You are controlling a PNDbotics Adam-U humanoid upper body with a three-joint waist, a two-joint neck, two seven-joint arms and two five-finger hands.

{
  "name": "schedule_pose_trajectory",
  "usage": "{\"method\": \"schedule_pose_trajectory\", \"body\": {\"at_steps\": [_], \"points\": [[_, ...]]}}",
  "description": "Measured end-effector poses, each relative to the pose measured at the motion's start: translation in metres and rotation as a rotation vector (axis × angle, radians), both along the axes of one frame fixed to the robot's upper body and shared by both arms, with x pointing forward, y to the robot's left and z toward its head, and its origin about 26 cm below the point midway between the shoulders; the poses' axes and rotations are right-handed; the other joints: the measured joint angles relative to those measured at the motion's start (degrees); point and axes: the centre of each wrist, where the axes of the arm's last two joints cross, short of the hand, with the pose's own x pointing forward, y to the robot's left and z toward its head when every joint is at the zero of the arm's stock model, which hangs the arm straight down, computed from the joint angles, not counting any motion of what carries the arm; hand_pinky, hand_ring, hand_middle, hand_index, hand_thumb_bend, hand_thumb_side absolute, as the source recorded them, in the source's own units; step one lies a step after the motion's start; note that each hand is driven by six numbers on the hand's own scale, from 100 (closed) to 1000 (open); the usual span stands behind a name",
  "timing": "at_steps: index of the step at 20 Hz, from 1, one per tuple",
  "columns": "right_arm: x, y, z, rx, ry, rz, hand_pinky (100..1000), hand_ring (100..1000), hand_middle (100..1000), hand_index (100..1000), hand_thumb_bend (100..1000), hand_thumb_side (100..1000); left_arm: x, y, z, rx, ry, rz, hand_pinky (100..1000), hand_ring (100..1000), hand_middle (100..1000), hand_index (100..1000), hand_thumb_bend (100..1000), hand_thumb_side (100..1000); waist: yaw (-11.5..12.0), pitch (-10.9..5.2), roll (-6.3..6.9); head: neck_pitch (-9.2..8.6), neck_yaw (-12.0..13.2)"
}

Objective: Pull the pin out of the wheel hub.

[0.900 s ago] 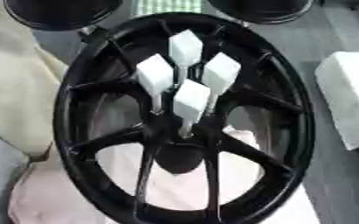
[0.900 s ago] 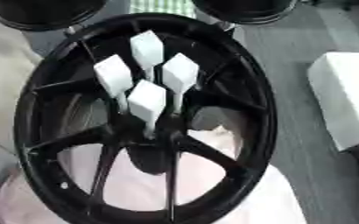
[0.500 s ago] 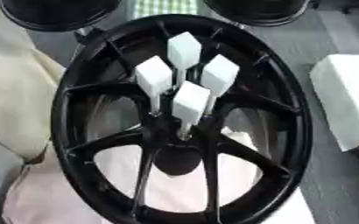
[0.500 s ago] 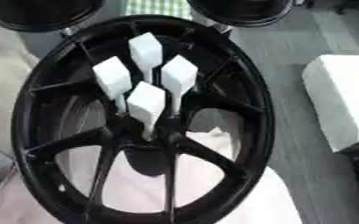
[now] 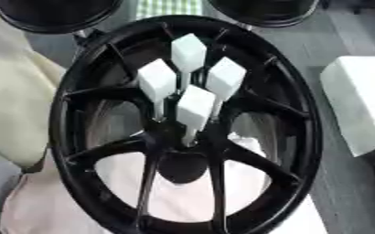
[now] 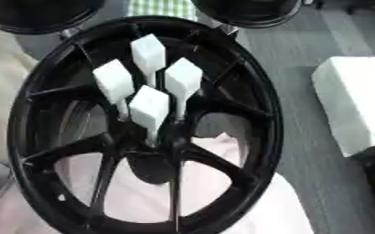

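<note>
A black spoked wheel (image 5: 78, 87) fills most of both views, lying face up. Several white pins with block-shaped heads stand upright around its hub (image 5: 183, 164): a near pin (image 5: 195, 107), a left pin (image 5: 157, 81), a right pin (image 5: 225, 78) and a far pin (image 5: 188, 51). Their thin stems run down into the hub area. No robot hand shows in either view.
A pale pink cloth (image 5: 183, 196) lies under the wheel's near half. A cream cloth (image 5: 14, 100) is at the left, a white box (image 5: 359, 100) at the right on grey floor (image 6: 302, 41). Two round black objects (image 5: 55, 13) sit beyond the wheel.
The whole picture has shifted slightly, so the camera has moved. The wheel and pins stand as before.
</note>
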Motion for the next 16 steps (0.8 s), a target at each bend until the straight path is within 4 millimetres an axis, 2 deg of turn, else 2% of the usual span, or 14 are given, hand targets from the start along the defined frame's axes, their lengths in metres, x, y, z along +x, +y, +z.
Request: {"method": "schedule_pose_trajectory", "body": {"at_steps": [8,16], "points": [[-0.010,0.041,-0.005,-0.241,0.005,0.118,890,819,781,825,638,340,-0.001,0.001,-0.002,0.004,0.011,-0.012,716,726,762,802,1000,635,0.72,0.26,-0.54,0.00,-0.65],[-0.008,0.080,-0.003,-0.410,0.041,0.203,884,805,780,830,635,326,-0.001,0.001,-0.002,0.004,0.015,-0.021,719,727,762,800,1000,635,0.94,0.27,-0.68,0.08,-1.39]]}}
